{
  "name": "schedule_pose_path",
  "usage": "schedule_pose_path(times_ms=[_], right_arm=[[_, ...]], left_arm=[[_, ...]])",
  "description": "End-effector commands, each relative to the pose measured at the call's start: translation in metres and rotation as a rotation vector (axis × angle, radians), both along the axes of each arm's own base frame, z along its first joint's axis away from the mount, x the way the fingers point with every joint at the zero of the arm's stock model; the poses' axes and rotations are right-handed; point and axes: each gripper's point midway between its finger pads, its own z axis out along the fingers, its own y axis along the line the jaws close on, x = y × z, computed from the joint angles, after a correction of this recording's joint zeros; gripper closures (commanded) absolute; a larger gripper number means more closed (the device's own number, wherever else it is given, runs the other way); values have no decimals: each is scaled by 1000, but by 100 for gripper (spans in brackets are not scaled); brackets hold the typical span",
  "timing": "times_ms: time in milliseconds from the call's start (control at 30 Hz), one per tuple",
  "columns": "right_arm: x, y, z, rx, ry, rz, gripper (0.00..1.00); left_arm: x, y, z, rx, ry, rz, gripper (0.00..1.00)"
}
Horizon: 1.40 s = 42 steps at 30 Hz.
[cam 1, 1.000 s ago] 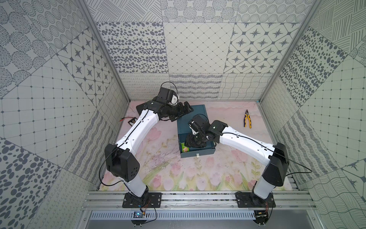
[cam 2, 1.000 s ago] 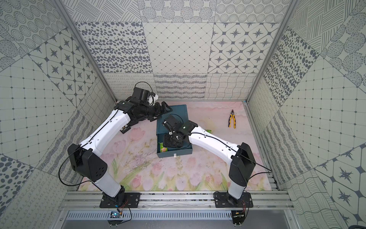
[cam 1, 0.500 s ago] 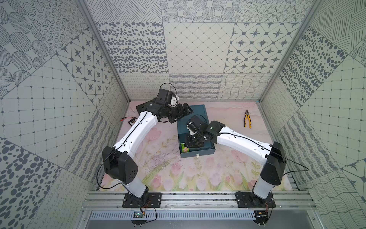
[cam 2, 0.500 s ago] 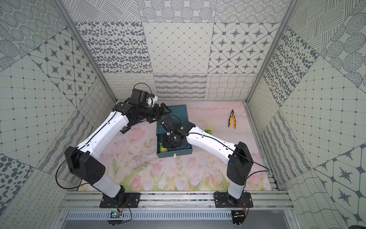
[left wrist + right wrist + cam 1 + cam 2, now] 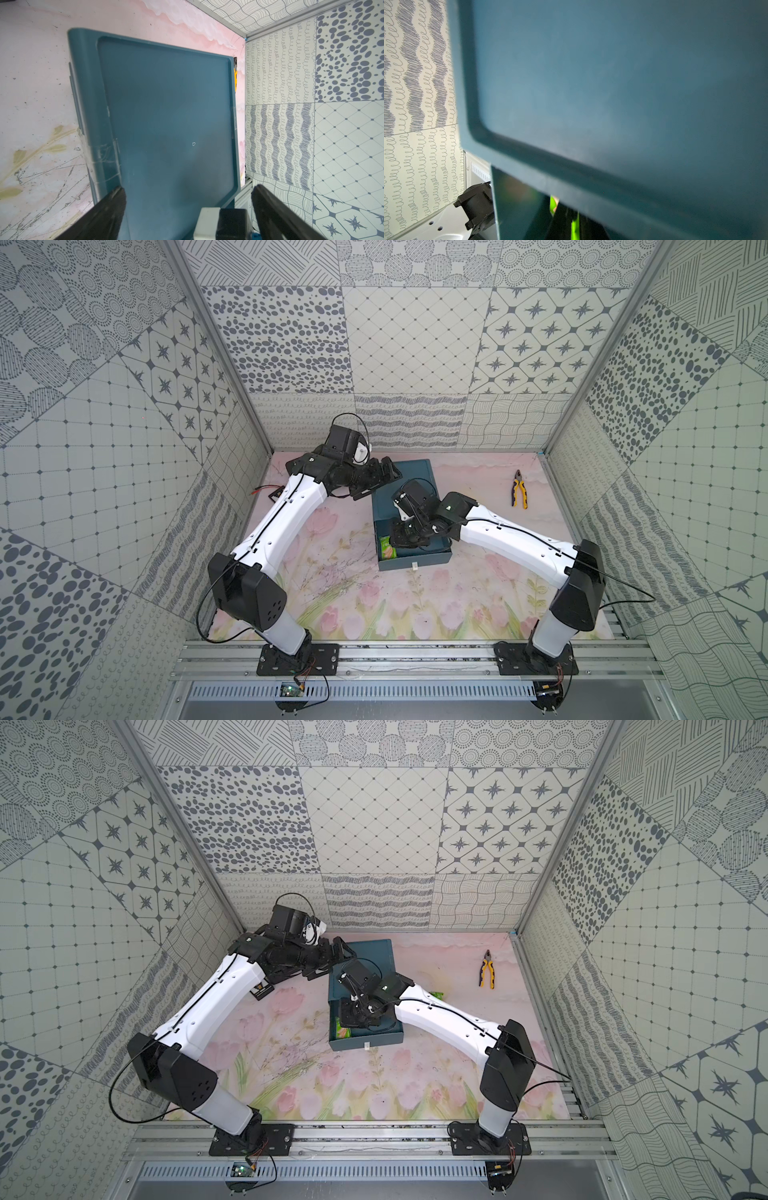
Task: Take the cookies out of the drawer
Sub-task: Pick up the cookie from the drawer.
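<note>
Both arms are showing only a small shift from the earlier pictures: the left arm's elbow is sitting slightly lower in the picture, and the right hand (image 5: 405,537) is still reaching down inside the open drawer (image 5: 415,562). In the right wrist view its dark fingers are standing close together with a thin green strip between them, so it is looking clenched on a cookie packet (image 5: 575,225). The left hand (image 5: 388,477) is hovering released, its fingers spread over a corner of the cabinet top (image 5: 415,472).

As I judge it, the task is running and probably nearly finished. One green packet (image 5: 436,994) is already lying out on the surface (image 5: 353,593), just beside the cabinet and partly behind the right arm. Another packet (image 5: 385,546) is lying in the drawer's front left corner. Whether more cookies are waiting under the right arm, I cannot tell.

For moving, the drawer walls are closing in the right hand on three sides, and the cabinet edge is hanging close above its wrist, so the lift probably needs to go up and forward. Open room is lying in front of the drawer and at its left. At the right the pliers (image 5: 519,493) are lying well apart.
</note>
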Motion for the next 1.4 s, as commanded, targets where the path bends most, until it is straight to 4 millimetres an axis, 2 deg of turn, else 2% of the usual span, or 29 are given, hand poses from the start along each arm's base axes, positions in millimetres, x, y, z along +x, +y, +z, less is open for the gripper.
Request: schedule_pose_path(times_ms=[0, 167, 300, 533, 700, 833, 1000, 1200, 1267, 1367], right_arm=[[0, -9, 26, 37, -58, -25, 100], [-2, -17, 45, 73, -79, -56, 100], [-8, -25, 50, 92, -73, -68, 100], [-12, -30, 64, 141, -61, -66, 100], [-10, -36, 85, 202, -65, -77, 100], [4, -47, 116, 296, -79, -102, 100], [21, -69, 141, 366, -98, -135, 100], [42, -110, 159, 435, -109, -185, 100], [51, -128, 158, 435, -118, -190, 100], [64, -159, 139, 381, -97, -225, 100]], left_arm=[[-5, 8, 4, 43, -16, 6, 1], [-6, 12, 0, 57, -4, 21, 1], [-8, 14, 7, 63, -26, 21, 2], [-6, 23, 1, 110, -2, 25, 1], [-7, 22, 21, 87, -33, 31, 1], [-11, 25, 39, 84, -58, 36, 1], [-17, 31, 55, 99, -96, 40, 1], [-20, 27, 52, 88, -101, 15, 1], [-22, 28, 55, 72, -99, 27, 2], [-30, 26, 71, 23, -123, 34, 1]])
